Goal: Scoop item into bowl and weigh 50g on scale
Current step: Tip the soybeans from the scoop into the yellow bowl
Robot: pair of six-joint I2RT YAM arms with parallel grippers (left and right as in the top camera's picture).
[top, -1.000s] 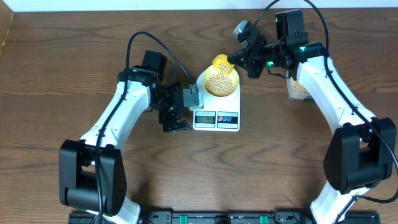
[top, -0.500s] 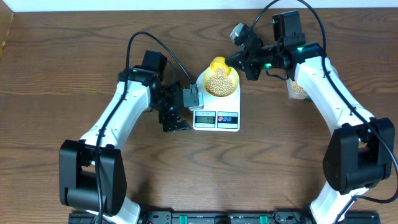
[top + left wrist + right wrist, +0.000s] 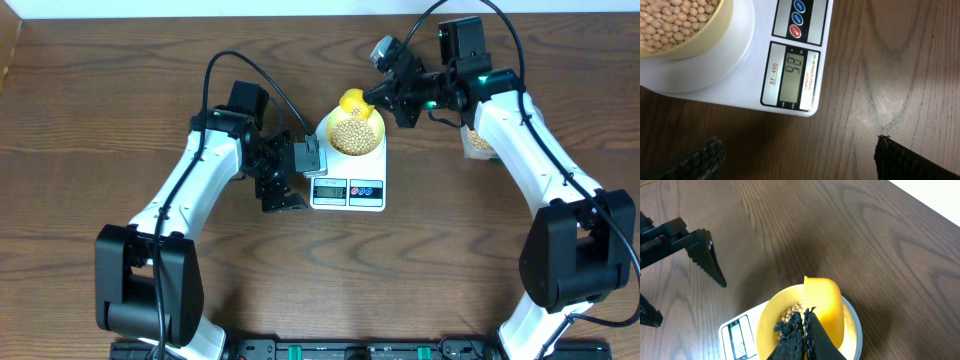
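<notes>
Even bright light, soft shadows, sharp

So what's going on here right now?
The right claw is shut on the yellow scoop, with the scoop's cup over the pale bowl. The bowl sits on the white scale and is well filled with beans. The left claw hangs open beside the scale, holding nothing.
</notes>
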